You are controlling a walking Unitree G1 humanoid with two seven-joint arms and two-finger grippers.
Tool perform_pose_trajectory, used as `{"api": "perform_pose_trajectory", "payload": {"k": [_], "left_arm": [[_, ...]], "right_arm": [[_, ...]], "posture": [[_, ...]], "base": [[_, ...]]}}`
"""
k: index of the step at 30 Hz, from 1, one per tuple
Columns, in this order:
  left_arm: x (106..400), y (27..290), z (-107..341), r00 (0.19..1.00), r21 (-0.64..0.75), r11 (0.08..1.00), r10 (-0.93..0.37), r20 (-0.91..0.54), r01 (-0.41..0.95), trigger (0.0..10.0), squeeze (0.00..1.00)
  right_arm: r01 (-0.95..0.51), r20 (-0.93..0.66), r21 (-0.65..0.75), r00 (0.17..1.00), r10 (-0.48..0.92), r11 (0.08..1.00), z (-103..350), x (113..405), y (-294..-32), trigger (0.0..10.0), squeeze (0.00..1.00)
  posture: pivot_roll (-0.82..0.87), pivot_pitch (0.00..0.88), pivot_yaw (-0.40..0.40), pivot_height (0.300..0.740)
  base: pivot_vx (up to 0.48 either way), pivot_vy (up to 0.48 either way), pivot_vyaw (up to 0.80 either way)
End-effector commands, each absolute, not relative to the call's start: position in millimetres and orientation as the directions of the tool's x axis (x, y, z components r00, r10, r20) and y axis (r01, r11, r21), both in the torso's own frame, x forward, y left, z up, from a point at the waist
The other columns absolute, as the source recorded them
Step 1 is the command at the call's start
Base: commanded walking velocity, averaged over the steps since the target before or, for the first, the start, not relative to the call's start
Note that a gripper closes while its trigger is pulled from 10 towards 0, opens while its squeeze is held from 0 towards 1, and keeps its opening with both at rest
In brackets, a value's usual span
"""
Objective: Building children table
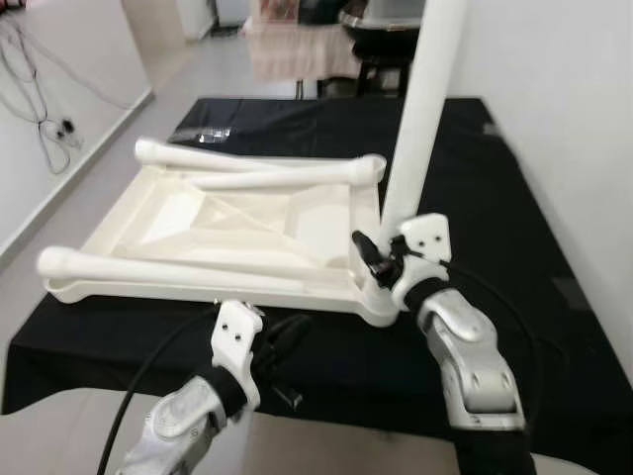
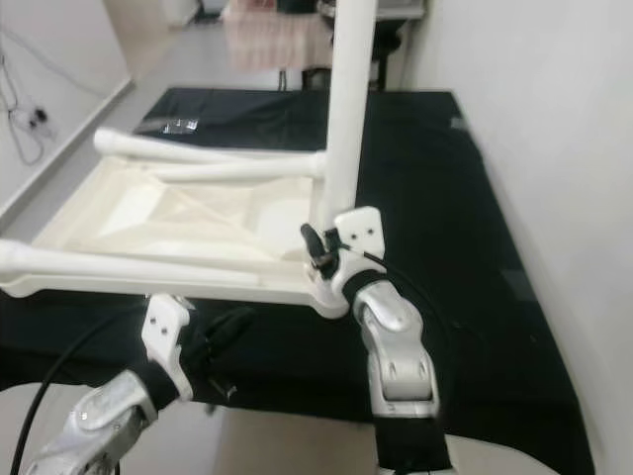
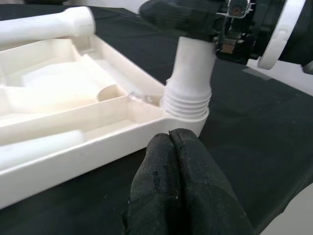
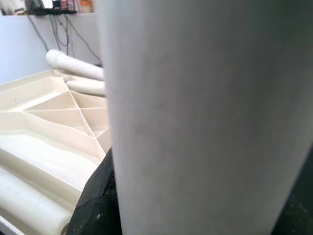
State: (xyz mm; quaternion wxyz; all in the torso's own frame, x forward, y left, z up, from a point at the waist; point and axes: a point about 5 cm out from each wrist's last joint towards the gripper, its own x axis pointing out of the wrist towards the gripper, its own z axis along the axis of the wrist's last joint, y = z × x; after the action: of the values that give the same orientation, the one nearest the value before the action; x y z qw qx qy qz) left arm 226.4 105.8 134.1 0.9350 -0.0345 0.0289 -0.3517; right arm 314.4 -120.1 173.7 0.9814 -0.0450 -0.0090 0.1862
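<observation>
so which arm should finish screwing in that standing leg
Right. The right gripper is already clamped on the upright leg just above its threaded base at the tabletop's corner socket. The left gripper is shut on nothing, low at the near edge, so it looks better suited to bracing.

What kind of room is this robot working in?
Probably a spare room in a home: a low table draped in black cloth, plain white walls, cables trailing along the wall, and an upturned white plastic tabletop being assembled.
</observation>
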Motion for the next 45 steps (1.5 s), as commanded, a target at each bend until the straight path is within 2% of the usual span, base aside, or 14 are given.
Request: {"api": "perform_pose_trajectory", "payload": {"k": [1, 2, 3, 5, 6, 10, 11, 12, 18, 21, 29, 30, 31, 45], "left_arm": [[227.8, 109.8, 130.8, 0.767, -0.102, 0.766, -0.640, -0.031, 0.635, 10.0, 0.00], [228.3, 110.4, 131.3, 0.775, -0.101, 0.773, -0.631, -0.025, 0.626, 10.0, 0.00], [228.6, 110.7, 131.8, 0.780, -0.099, 0.778, -0.625, -0.022, 0.621, 10.0, 0.00], [228.8, 110.8, 132.2, 0.782, -0.098, 0.780, -0.623, -0.020, 0.618, 10.0, 0.00], [229.0, 110.6, 132.2, 0.781, -0.096, 0.779, -0.624, -0.021, 0.620, 10.0, 0.00], [229.4, 109.7, 132.0, 0.772, -0.094, 0.770, -0.635, -0.025, 0.631, 10.0, 0.00], [229.7, 109.4, 131.6, 0.769, -0.094, 0.767, -0.639, -0.026, 0.635, 10.0, 0.00], [229.8, 109.4, 131.5, 0.768, -0.094, 0.767, -0.639, -0.027, 0.635, 10.0, 0.00], [230.0, 109.4, 131.5, 0.767, -0.093, 0.766, -0.641, -0.029, 0.636, 10.0, 0.00], [228.7, 108.9, 131.0, 0.765, -0.078, 0.765, -0.643, -0.034, 0.640, 10.0, 0.00], [226.6, 108.6, 133.0, 0.772, -0.033, 0.773, -0.634, -0.030, 0.634, 10.0, 0.00], [225.0, 108.6, 134.8, 0.774, -0.019, 0.774, -0.633, -0.019, 0.632, 10.0, 0.00], [222.2, 108.6, 138.3, 0.775, -0.009, 0.774, -0.633, 0.004, 0.633, 10.0, 0.00], [212.3, 103.7, 141.3, 0.755, 0.023, 0.757, -0.653, 0.054, 0.653, 10.0, 0.00]], "right_arm": [[-0.338, -0.201, -0.113, 0.929, 0.311, 0.934, 137.2, 316.7, -131.5, 9.3, 0.00], [-0.342, -0.176, -0.107, 0.931, 0.320, 0.934, 143.5, 322.0, -131.7, 10.0, 0.00], [-0.359, -0.147, -0.099, 0.928, 0.343, 0.928, 151.6, 325.3, -129.8, 10.0, 0.92], [-0.373, -0.128, -0.094, 0.924, 0.360, 0.923, 156.9, 326.9, -128.2, 10.0, 0.92], [-0.419, -0.077, -0.091, 0.908, 0.413, 0.904, 167.3, 329.4, -124.8, 10.0, 1.00], [-0.567, 0.014, -0.101, 0.821, 0.571, 0.818, 187.3, 333.3, -120.7, 10.0, 1.00], [-0.680, 0.048, -0.125, 0.723, 0.689, 0.722, 200.0, 335.9, -124.7, 10.0, 0.12], [-0.706, 0.046, -0.139, 0.696, 0.716, 0.695, 203.1, 338.2, -128.3, 10.0, 0.00], [-0.740, 0.022, -0.179, 0.656, 0.755, 0.648, 205.3, 342.7, -134.0, 10.0, 0.00], [-0.844, -0.024, -0.161, 0.522, 0.853, 0.512, 209.5, 351.5, -147.1, 10.0, 0.00], [-0.887, -0.045, -0.097, 0.457, 0.889, 0.451, 207.5, 355.9, -156.3, 10.0, 0.00], [-0.893, -0.052, -0.091, 0.446, 0.893, 0.441, 205.2, 357.1, -159.2, 2.2, 0.00], [-0.895, -0.063, -0.076, 0.444, 0.894, 0.439, 200.5, 358.1, -162.8, 0.0, 0.00], [-0.851, -0.117, -0.112, 0.524, 0.844, 0.513, 178.1, 352.2, -189.6, 0.0, 0.00]], "posture": [[-0.02, 0.124, -0.018, 0.740], [-0.01, 0.128, -0.018, 0.740], [-0.01, 0.128, -0.014, 0.740], [-0.01, 0.129, -0.013, 0.740], [0.00, 0.130, -0.011, 0.740], [0.00, 0.131, -0.008, 0.740], [0.01, 0.133, -0.006, 0.740], [0.01, 0.133, -0.006, 0.740], [0.02, 0.127, 0.001, 0.740], [0.03, 0.127, -0.004, 0.740], [0.04, 0.126, -0.009, 0.740], [0.05, 0.127, -0.013, 0.740], [0.05, 0.127, -0.018, 0.740], [0.02, 0.130, -0.010, 0.740]], "base": [[0.000, 0.000, 0.00], [0.000, 0.000, 0.00], [0.000, 0.000, 0.00], [0.000, 0.000, 0.00], [0.000, 0.000, 0.00], [0.000, 0.000, 0.00], [0.000, 0.000, 0.00], [0.000, 0.000, 0.00], [0.000, 0.000, 0.00], [0.000, 0.000, 0.00], [0.000, 0.000, 0.00], [0.000, 0.000, 0.00], [0.000, 0.000, 0.00], [0.000, 0.000, 0.00]]}}
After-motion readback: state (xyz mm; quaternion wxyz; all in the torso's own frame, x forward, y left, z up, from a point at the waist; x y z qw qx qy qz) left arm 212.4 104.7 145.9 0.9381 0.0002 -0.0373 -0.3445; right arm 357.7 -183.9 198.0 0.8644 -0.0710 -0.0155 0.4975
